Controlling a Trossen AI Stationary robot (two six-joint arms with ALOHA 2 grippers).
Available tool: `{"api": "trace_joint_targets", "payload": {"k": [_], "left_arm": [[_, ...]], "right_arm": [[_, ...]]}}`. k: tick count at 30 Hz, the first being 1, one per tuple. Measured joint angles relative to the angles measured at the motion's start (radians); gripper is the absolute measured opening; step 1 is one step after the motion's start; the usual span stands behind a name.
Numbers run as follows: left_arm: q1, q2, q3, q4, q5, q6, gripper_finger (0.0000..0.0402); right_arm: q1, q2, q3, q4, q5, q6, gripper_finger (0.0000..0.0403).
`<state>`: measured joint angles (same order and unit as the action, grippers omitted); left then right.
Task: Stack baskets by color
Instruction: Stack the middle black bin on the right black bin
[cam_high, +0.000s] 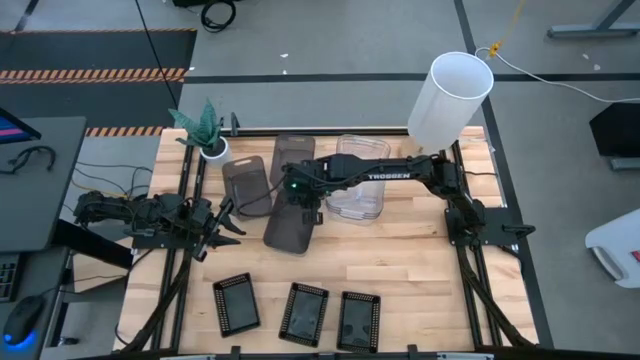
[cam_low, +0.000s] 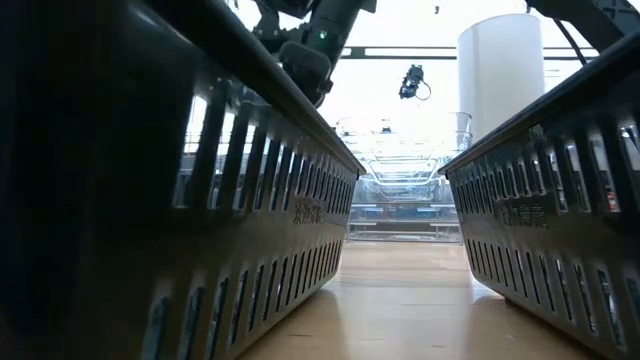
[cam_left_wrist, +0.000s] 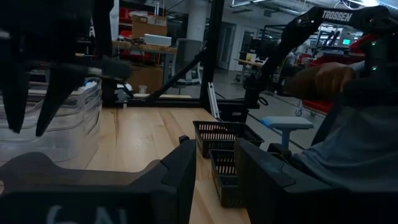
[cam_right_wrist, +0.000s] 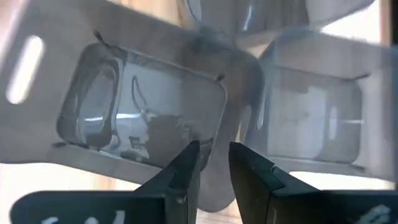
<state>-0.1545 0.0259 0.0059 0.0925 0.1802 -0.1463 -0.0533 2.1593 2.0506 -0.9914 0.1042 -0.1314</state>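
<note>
Mid-sort on the greys, blacks untouched

Our right gripper (cam_right_wrist: 212, 163) has its jaws nearly together, empty above a smoky grey basket (cam_high: 291, 224) mid-table, beside the clear stack (cam_high: 360, 178), which looks already nested. Two more greys (cam_high: 247, 184) lie loose behind it, so we reckon that colour's barely started. Left gripper (cam_high: 222, 226) waits near the left edge, jaws apart, empty. The three black mesh baskets (cam_high: 303, 313) sit in a row up front, unstacked.
</note>
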Motion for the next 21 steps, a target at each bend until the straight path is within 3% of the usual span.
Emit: {"api": "trace_joint_targets", "payload": {"k": [4,15,21], "left_arm": [[0.000,0.000,0.000,0.000,0.000,0.000,0.0117],[0.000,0.000,0.000,0.000,0.000,0.000,0.0117],[0.000,0.000,0.000,0.000,0.000,0.000,0.0117]], "right_arm": [[0.035,-0.001,0.027,-0.078,-0.050,-0.025,0.0094],[0.133,-0.001,0.035,-0.237,-0.384,-0.044,0.0093],[0.208,-0.001,0.035,-0.183,-0.368,0.087,0.0093]]}}
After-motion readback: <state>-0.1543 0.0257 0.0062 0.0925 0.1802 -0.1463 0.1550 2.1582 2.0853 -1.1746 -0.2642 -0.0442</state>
